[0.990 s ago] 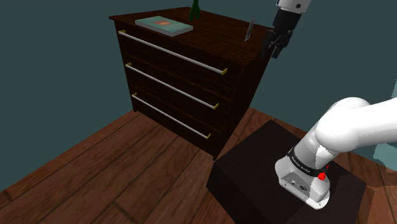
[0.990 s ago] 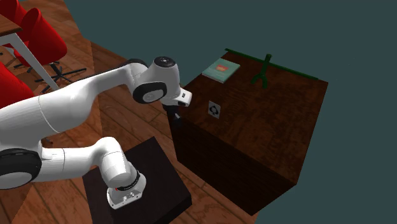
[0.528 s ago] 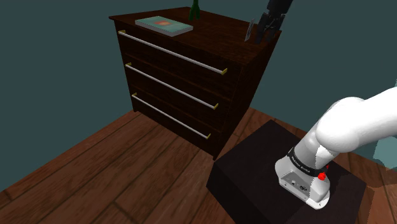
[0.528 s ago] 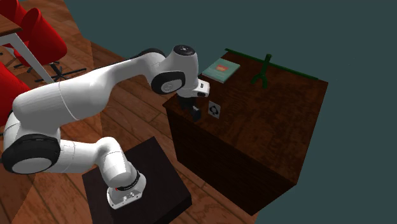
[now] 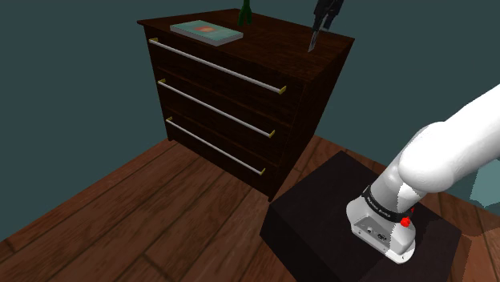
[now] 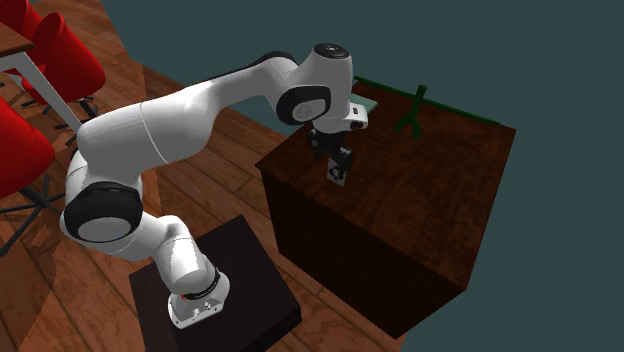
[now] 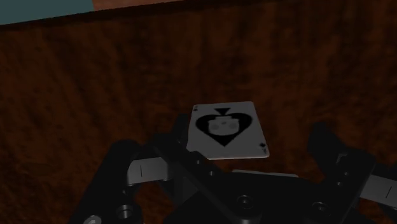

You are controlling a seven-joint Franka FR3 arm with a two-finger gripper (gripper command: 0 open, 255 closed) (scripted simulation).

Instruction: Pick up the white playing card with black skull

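White playing card with a black spade-and-skull mark [image 7: 228, 129] stands upright on top of the dark wooden three-drawer dresser [image 5: 232, 92], near the top's edge on the stand's side. The black two-finger end effector [image 5: 324, 16] is directly over it, pointing down. In the wrist view the fingers [image 7: 170, 145] are apart, one on either side of the card and neither clasping it. The card sits closer to one finger than the other. Can't tell if the tips touch the wood.

Also on the dresser top are a teal book with a red-orange cover picture [image 5: 206, 30] and a dark green stand with forked legs. Both are well apart from the card, toward the shoulder view's left. The white arm [image 6: 180, 110] arches up from the black box stand [image 6: 250, 270] on the wood plank floor [image 5: 120, 224]. Red chairs [image 6: 50, 50] stand at the second exterior view's left.
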